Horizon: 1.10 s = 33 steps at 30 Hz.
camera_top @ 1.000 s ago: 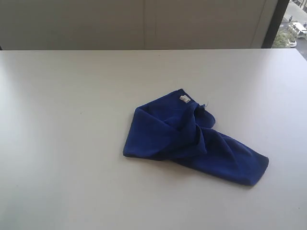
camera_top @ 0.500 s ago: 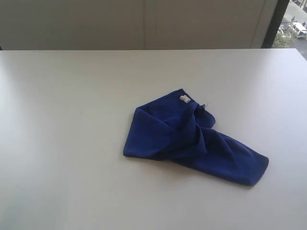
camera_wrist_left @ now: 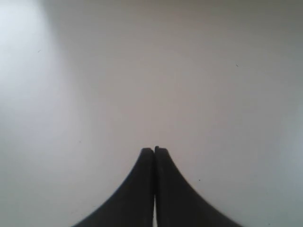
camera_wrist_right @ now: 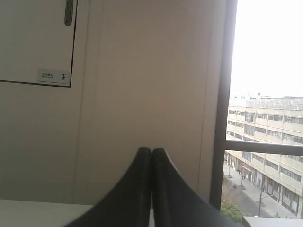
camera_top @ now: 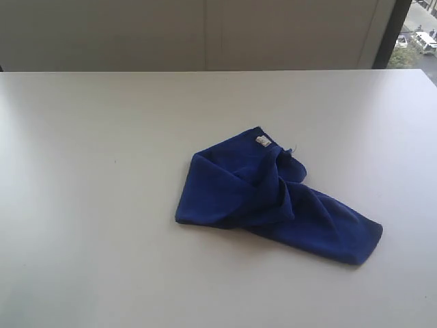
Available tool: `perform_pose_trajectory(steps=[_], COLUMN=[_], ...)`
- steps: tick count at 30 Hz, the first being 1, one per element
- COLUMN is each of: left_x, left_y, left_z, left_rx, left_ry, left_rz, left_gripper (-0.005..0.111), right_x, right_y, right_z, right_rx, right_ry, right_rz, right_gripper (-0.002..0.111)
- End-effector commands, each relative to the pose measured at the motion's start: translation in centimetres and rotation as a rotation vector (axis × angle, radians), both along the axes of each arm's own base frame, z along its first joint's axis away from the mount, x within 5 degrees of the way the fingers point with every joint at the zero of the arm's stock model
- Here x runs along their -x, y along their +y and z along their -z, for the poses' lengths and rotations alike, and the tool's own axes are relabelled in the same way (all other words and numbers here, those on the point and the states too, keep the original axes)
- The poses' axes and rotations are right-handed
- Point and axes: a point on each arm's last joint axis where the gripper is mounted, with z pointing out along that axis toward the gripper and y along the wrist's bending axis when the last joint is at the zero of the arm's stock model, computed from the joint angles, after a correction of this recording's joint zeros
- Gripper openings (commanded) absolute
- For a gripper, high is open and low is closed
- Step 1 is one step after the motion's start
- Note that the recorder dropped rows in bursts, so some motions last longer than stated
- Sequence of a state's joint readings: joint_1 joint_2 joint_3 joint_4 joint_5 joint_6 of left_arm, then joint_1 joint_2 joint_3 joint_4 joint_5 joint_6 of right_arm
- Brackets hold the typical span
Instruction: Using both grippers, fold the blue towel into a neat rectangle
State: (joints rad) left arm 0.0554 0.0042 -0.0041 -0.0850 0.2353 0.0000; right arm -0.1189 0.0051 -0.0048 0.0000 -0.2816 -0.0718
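Observation:
The blue towel [camera_top: 270,198] lies crumpled and twisted on the white table [camera_top: 102,205], right of centre, with its small white label [camera_top: 261,141] at the far corner. One end stretches toward the near right. Neither arm shows in the exterior view. My left gripper [camera_wrist_left: 154,150] is shut with nothing in it, its black fingers pressed together over bare table. My right gripper [camera_wrist_right: 152,150] is also shut and empty, facing the back wall and a window; the towel is out of both wrist views.
A beige wall [camera_top: 205,34] runs behind the table's far edge. A window [camera_top: 416,34] with a dark frame sits at the far right, showing buildings [camera_wrist_right: 270,123] outside. A panel with a small sign [camera_wrist_right: 52,75] hangs on the wall.

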Motion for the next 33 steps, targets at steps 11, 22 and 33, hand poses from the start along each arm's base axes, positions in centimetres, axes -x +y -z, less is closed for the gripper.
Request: perform_pose_trajectory(steps=[11, 22, 33], left_x=[0.0, 0.0, 0.0], left_y=[0.0, 0.0, 0.0], left_z=[0.1, 0.1, 0.1], left_rx=[0.003, 0.003, 0.003], left_ry=[-0.001, -0.001, -0.001], left_rz=[-0.003, -0.003, -0.003], left_gripper=[0.000, 0.000, 0.000], right_x=[0.1, 0.1, 0.1], right_y=[0.0, 0.0, 0.0], right_z=[-0.2, -0.2, -4.9], right_rx=[0.008, 0.007, -0.013], right_ry=[-0.036, -0.034, 0.131], right_rz=[0.005, 0.005, 0.005], right_gripper=[0.000, 0.000, 0.000])
